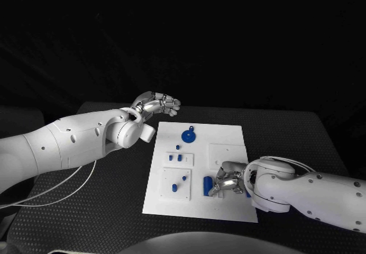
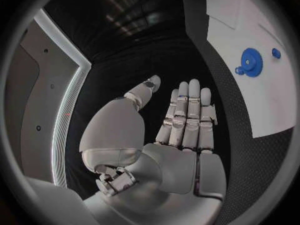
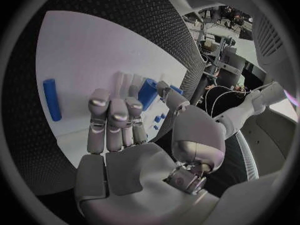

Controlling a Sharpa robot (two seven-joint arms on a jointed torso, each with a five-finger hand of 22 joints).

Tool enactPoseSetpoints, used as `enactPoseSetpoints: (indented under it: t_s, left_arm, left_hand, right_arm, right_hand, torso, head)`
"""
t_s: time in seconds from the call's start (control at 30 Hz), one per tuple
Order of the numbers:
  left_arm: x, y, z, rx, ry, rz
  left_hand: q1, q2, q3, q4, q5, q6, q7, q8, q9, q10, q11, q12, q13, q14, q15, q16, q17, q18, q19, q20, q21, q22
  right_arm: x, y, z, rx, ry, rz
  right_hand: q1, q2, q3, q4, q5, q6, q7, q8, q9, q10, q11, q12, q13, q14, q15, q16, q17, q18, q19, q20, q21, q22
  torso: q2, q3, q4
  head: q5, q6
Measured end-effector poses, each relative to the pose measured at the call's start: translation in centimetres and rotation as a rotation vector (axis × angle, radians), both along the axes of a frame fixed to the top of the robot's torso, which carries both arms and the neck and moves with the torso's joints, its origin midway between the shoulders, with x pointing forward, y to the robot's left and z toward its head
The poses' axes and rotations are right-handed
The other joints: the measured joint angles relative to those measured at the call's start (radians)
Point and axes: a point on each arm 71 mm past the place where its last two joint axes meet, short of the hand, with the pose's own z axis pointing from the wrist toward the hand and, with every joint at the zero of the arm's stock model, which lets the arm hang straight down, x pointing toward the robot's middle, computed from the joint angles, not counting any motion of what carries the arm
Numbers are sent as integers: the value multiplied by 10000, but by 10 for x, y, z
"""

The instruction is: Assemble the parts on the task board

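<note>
Left robot hand [image 1: 156, 103] hangs over the black tabletop [image 1: 305, 137] just past the upper left corner of the white task board [image 1: 229, 135], w/ nothing in it and fingers stretched out straight in the wrist cam. Right robot hand [image 1: 226, 180] hovers over the board's lower right area, fingers curled down near a blue block [image 3: 147, 92]; it's not grasping it, but can't tell if it's touching it. Other parts on the board: blue gear [image 1: 188, 136] near the top center, blue cylinder [image 1: 207, 184] just left of the right hand, and small blue pegs [image 1: 177, 157] mid-left.
</note>
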Motion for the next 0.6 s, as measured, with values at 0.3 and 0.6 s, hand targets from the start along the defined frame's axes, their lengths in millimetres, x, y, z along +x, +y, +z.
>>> enactPoseSetpoints:
  t_s: [0.3, 0.6]
  left_arm:
    - [0, 0, 0, 5, 7, 6]
    - [0, 1, 0, 12, 12, 20]
  left_hand:
    - [0, 0, 0, 0, 0, 0, 0, 0, 0, 0, 0, 0, 1, 0, 0, -37, 10, 0, 0, 0, 0, 10]
    - [0, 0, 0, 0, 0, 0, 0, 0, 1, 0, 0, 0, 1, 0, 0, -37, 18, 0, 0, 0, 0, 8]
  right_arm:
    - [0, 0, 0, -42, -108, 68]
    - [1, -1, 0, -63, -131, 69]
  right_hand:
    - [257, -268, -92, 92, 0, 2, 2, 0, 28, 2, 2, 0, 29, 51, -18, 0, -1, 1, 68, -36, 0, 0]
    - [677, -238, -230, 9, -1, 2, 2, 0, 60, 3, 2, -38, 63, 52, -16, -3, 11, 1, 69, -36, 0, 0]
  torso:
    - [0, 0, 2]
    - [0, 0, -1]
  head:
    - [-6, -8]
    - [-12, -25]
